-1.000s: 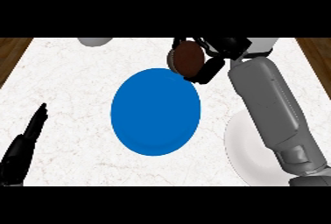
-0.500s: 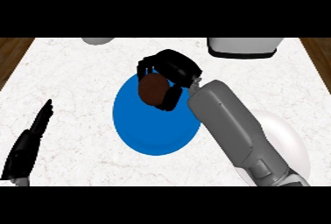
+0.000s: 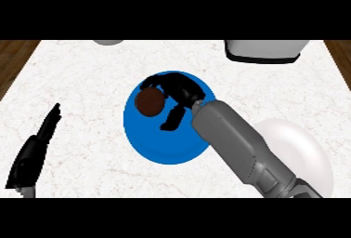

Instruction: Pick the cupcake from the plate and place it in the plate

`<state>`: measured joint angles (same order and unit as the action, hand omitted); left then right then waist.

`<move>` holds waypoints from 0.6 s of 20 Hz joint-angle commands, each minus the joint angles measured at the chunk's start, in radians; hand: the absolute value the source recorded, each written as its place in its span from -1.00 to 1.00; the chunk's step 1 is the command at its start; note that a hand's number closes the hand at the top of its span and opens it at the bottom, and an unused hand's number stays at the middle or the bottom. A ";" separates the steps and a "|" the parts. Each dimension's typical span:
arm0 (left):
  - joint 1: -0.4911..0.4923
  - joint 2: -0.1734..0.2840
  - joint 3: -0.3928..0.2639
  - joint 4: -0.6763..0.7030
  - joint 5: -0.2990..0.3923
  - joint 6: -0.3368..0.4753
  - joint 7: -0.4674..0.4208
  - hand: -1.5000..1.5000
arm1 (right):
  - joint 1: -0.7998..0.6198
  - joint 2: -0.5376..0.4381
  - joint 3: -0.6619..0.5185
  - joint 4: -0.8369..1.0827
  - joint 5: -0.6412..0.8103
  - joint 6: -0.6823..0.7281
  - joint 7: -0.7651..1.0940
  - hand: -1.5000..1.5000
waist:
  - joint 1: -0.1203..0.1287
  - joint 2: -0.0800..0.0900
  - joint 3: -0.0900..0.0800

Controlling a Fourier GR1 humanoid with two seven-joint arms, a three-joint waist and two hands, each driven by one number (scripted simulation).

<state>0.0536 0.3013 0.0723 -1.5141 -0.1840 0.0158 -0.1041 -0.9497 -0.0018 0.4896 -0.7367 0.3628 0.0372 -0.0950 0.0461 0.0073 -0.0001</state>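
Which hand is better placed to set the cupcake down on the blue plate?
Right. The right hand is already open beside the cupcake over the blue plate; the left hand rests open at the left edge.

The brown cupcake (image 3: 149, 102) is sitting over the left part of the blue plate (image 3: 154, 144), which is lying flat mid-counter; the white plate (image 3: 302, 148) is lying at the near right.

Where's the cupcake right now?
In the head view, the cupcake is over the blue plate's upper left part, released from the right robot hand.
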 commanded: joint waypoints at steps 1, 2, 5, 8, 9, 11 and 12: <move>-0.045 0.003 0.014 0.059 -0.004 -0.012 -0.024 0.00 | -0.022 0.002 0.092 0.037 -0.140 -0.087 0.017 -1.00 | -0.004 0.001 0.000; -0.081 -0.026 -0.015 0.075 -0.033 0.013 0.016 0.00 | -0.035 0.002 0.106 0.021 -0.173 -0.092 0.016 -1.00 | -0.005 0.001 0.000; 0.000 -0.004 0.022 0.088 -0.012 -0.001 -0.081 0.00 | 0.005 0.002 -0.013 0.029 -0.195 -0.124 -0.098 -1.00 | -0.017 0.000 0.000; 0.020 -0.007 0.020 0.028 -0.009 0.001 -0.021 0.00 | -0.030 0.002 -0.123 -0.016 -0.291 -0.119 -0.056 -1.00 | -0.026 -0.006 0.001; -0.027 -0.017 0.009 0.049 -0.016 0.002 -0.014 0.00 | -0.006 0.002 -0.113 0.044 -0.312 -0.170 -0.109 -1.00 | -0.016 0.001 0.000; 0.010 -0.012 0.017 0.016 -0.020 0.009 -0.030 0.00 | -0.044 0.002 -0.185 0.065 -0.313 -0.190 -0.081 -1.00 | -0.023 -0.003 0.000; -0.002 -0.028 0.015 0.026 -0.027 0.025 -0.006 0.00 | -0.002 0.002 -0.197 0.061 -0.325 -0.177 -0.099 -1.00 | -0.032 -0.004 0.000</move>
<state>0.0479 0.2889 0.0885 -1.4831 -0.1990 0.0223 -0.1202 -0.9721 -0.0001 0.3718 -0.7021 0.0832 -0.1154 -0.1665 0.0263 0.0051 0.0002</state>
